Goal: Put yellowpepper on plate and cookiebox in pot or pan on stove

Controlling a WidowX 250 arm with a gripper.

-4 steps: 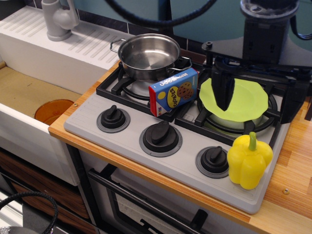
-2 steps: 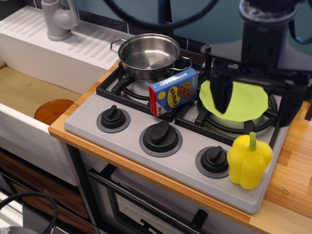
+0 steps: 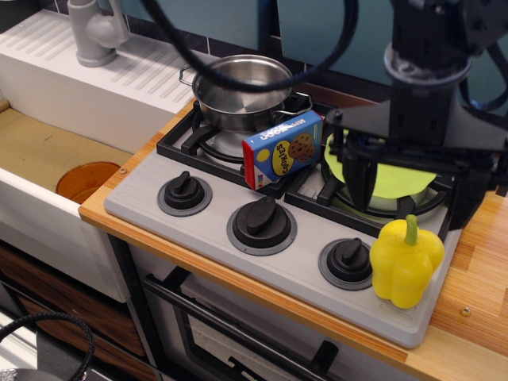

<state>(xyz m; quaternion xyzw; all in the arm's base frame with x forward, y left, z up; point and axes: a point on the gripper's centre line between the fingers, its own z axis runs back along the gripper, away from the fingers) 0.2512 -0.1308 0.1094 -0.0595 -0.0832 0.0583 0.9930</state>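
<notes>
The yellowpepper (image 3: 406, 262) stands upright at the stove's (image 3: 214, 198) front right corner, next to the right knob. The lime-green plate (image 3: 397, 181) lies on the right burner, partly hidden by my arm. The blue cookiebox (image 3: 284, 148) stands tilted on the grates between the burners, in front of the steel pot (image 3: 242, 91) on the back left burner. My gripper (image 3: 409, 208) is open wide, fingers pointing down over the plate's front edge, just behind and above the pepper. It holds nothing.
A sink on the left holds an orange bowl (image 3: 86, 178), with a grey faucet (image 3: 95, 32) behind it. Three black knobs line the stove front. A wooden counter (image 3: 476, 302) runs to the right of the stove.
My gripper has come down and forward from over the plate toward the pepper. The pepper, box, pot and plate have not moved.
</notes>
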